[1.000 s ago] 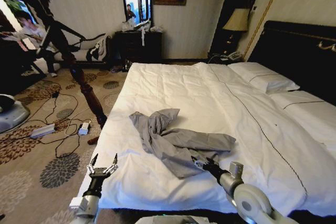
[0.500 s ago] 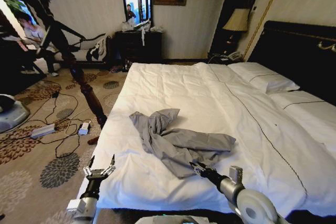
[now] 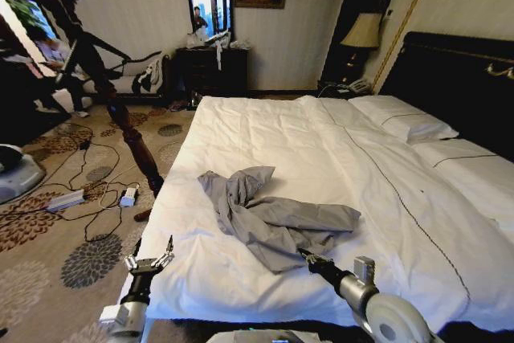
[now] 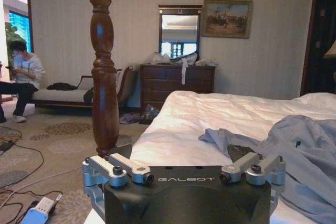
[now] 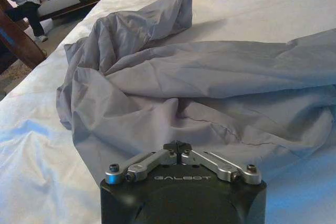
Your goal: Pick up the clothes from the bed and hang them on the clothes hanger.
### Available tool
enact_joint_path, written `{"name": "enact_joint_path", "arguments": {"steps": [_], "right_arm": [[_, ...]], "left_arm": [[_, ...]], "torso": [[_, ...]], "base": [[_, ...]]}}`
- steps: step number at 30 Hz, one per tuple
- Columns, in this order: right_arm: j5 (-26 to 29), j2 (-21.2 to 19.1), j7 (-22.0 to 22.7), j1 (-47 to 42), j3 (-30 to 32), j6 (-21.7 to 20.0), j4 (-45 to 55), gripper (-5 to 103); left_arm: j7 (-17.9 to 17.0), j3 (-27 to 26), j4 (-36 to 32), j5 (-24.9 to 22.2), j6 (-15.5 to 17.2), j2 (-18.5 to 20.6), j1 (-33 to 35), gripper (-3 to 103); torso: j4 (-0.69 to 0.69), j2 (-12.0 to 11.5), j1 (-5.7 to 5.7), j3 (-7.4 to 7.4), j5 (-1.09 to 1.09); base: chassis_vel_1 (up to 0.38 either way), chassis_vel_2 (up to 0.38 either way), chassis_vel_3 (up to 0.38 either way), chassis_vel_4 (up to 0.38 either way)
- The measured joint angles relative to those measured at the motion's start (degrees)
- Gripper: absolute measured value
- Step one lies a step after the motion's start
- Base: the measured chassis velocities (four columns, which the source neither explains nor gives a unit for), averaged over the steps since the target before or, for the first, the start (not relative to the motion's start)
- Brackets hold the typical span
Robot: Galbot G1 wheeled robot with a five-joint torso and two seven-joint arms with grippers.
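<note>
Pick-up step was in hand, nothing lifted yet. The light grey-blue, thin, long-sleeved shirt [image 3: 269, 218] lay crumpled in a heap on the white duvet of the big black-headboard bed [image 3: 385, 198], near its foot edge, one sleeve flung toward the carved dark wooden post [image 3: 132, 138]. Fabric was wrinkled and folded over itself, collar not readable. The right gripper [image 3: 309, 259] sat at the shirt's near hem, fingers pinched together; whether cloth was caught between them I couldn't tell. The left gripper [image 3: 149, 262] hovered off the bed's corner, fingers spread, holding nothing. Judged next: secure a firm pinch on the hem, then raise.
</note>
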Motion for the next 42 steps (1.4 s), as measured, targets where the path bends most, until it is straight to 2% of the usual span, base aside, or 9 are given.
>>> {"name": "enact_joint_path", "arguments": {"steps": [6,9,13,15,16,17,26,35,42], "right_arm": [[-0.2,0.2,-0.5,1.3,-0.2,1.3,-0.6,0],[3.7,-0.2,-1.2,2.9,1.0,-0.1,-0.7,2],[17.4,-2.9,-2.4,7.2,5.1,-9.9,-0.3,19],[18.5,-3.3,-2.4,7.9,5.4,-11.0,-0.4,19],[20.6,-4.1,-2.0,9.4,5.7,-13.2,-0.7,30],[21.1,-4.3,-1.8,9.9,5.7,-13.8,-0.9,30],[22.9,-4.8,0.0,13.7,3.9,-16.1,-6.9,63],[23.9,-3.5,-2.4,14.6,2.6,-17.6,-8.8,96],[20.1,-2.8,-4.8,14.7,0.8,-18.4,-9.4,100]], "left_arm": [[-0.2,-0.1,0.3,-0.2,0.0,0.1,0.1,100],[-0.3,-0.2,0.5,-0.1,0.0,0.1,0.2,100],[-0.4,0.1,0.6,0.5,0.0,0.0,0.4,100],[-0.4,0.2,0.6,0.6,0.0,-0.1,0.4,100],[-0.4,0.2,0.5,0.7,0.0,-0.1,0.4,100],[-0.5,0.2,0.5,0.7,0.0,-0.1,0.4,100],[-0.6,0.0,1.0,0.8,0.0,-0.1,0.2,100],[-0.6,0.6,2.3,1.7,0.1,-0.7,-0.6,100],[-0.7,0.9,2.8,1.9,0.3,-0.9,-1.2,100]], "torso": [[-0.01,0.0,0.0,0.0,0.0],[0.0,0.0,0.0,0.0,0.01],[0.0,0.0,0.0,0.0,0.0],[0.01,0.0,0.0,0.0,0.0],[0.01,0.0,0.0,0.0,0.0],[0.01,0.0,0.0,0.0,0.0],[0.0,0.0,0.0,0.0,0.01],[0.0,0.0,0.0,0.0,0.0],[0.0,0.0,-0.01,0.0,0.0]], "base": [[0.0,0.0,0.0,0.0],[0.0,0.0,0.0,0.0],[0.0,0.0,0.0,0.0],[0.0,0.0,0.0,0.0],[0.0,0.0,0.0,0.0],[0.0,0.0,0.0,0.0],[0.0,0.0,0.0,0.0],[0.0,0.0,0.0,0.0],[0.0,0.0,0.0,0.0]]}}
